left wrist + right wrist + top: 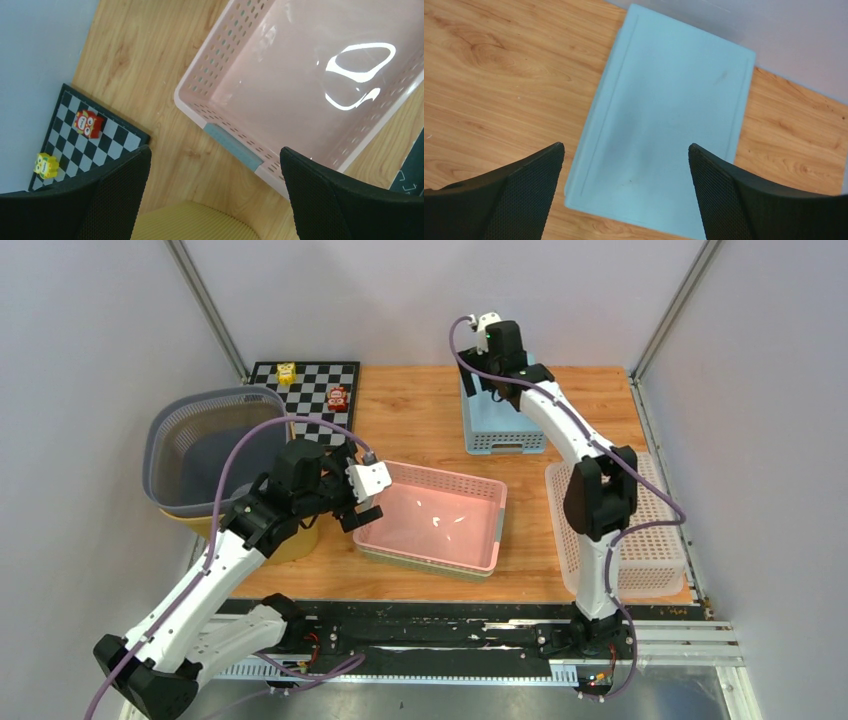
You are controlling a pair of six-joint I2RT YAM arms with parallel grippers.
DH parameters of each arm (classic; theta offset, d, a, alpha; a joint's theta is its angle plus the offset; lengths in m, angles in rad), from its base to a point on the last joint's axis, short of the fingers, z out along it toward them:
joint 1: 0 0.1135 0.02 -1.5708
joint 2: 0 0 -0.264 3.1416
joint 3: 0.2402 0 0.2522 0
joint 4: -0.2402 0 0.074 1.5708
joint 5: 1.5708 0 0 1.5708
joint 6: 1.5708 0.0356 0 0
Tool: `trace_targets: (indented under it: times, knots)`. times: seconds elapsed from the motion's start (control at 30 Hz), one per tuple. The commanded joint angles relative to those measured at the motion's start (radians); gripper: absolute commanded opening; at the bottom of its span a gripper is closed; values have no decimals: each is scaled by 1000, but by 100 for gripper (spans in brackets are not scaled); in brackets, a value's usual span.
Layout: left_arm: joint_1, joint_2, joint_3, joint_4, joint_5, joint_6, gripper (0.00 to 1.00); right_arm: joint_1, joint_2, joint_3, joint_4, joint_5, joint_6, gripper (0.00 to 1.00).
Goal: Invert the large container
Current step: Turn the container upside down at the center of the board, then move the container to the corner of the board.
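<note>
Right gripper [624, 150] is seen released, its two fingers [514, 195] spread wide with nothing clamped between them, poised over the light blue container [669, 100]. That container is placed at the far side of the table [420, 410], right of the middle, and is turned upside down: a flat, closed base faces upward in the right wrist view, and a slotted wall is seen on its near side from above. Whether the fingers touch it cannot be told.

Left gripper [215, 150] is likewise held wide open and empty, above the table just beside the left end of a pink perforated basket [430, 558], which sits upright near the middle of the table with its opening upward. A grey round basket [200, 400] is stacked in a yellow bin [290, 545] at the left edge. Behind it a chessboard [310, 390] is laid flat, with a red toy [338, 397] and a yellow toy [286, 372] on it. A white perforated basket [650, 540] is set along the right edge.
</note>
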Motion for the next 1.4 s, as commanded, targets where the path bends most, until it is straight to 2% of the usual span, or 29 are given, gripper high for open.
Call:
trace_targets:
  times: [0.0, 0.27, 0.6, 1.37]
  knots:
    - [22, -41, -77, 46, 14, 31, 100, 44, 92, 113, -35, 54, -33, 96]
    - [62, -81, -146, 56, 70, 29, 100, 76, 214, 179, -35, 66, -33, 96]
    - [84, -90, -148, 42, 108, 28, 100, 74, 300, 176, -33, 175, -20, 94]
    - [104, -132, -151, 43, 160, 16, 100, -44, 308, 19, -31, 160, 76, 88]
